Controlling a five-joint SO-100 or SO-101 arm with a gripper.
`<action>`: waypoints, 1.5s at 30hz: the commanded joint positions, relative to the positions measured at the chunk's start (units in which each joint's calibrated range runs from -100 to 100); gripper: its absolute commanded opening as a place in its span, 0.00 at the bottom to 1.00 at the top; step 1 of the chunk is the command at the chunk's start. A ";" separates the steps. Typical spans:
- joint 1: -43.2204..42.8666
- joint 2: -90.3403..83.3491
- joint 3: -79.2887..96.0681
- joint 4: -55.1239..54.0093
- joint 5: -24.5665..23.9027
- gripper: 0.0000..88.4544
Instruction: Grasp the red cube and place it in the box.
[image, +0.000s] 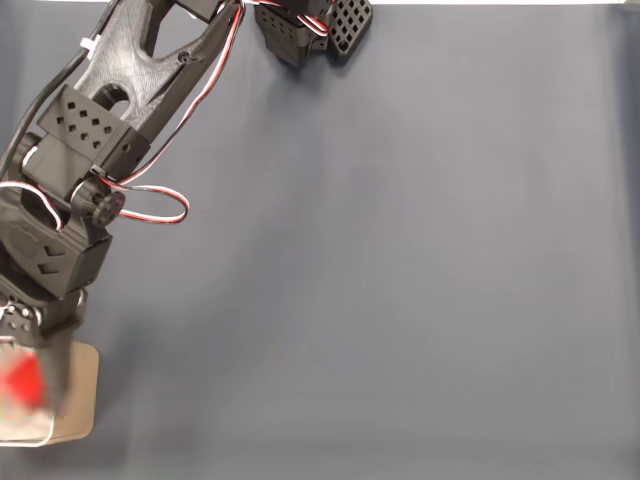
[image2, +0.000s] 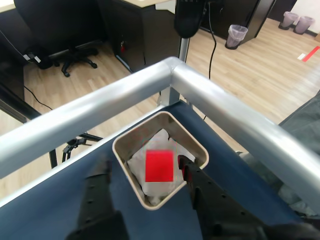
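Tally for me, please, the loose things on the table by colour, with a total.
Red: 1, the red cube, seen inside the box's outline.
Tan: 1, the box, at the table's corner.
White: 1, the crumpled cloth or paper in the box.
Total: 3.

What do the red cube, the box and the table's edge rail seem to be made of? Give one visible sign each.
Red cube: probably matte plastic or foam; flat, glare-free faces.
Box: likely smooth tan plastic; rounded moulded rim, whitish inside.
Rail: seemingly brushed metal; silvery sheen with streaked highlights.
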 joint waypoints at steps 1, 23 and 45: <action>-0.50 -4.61 -3.50 1.87 -0.05 0.62; -0.15 -4.95 -3.78 -0.51 -0.10 0.68; 0.21 -5.47 -3.32 -2.40 -1.47 0.64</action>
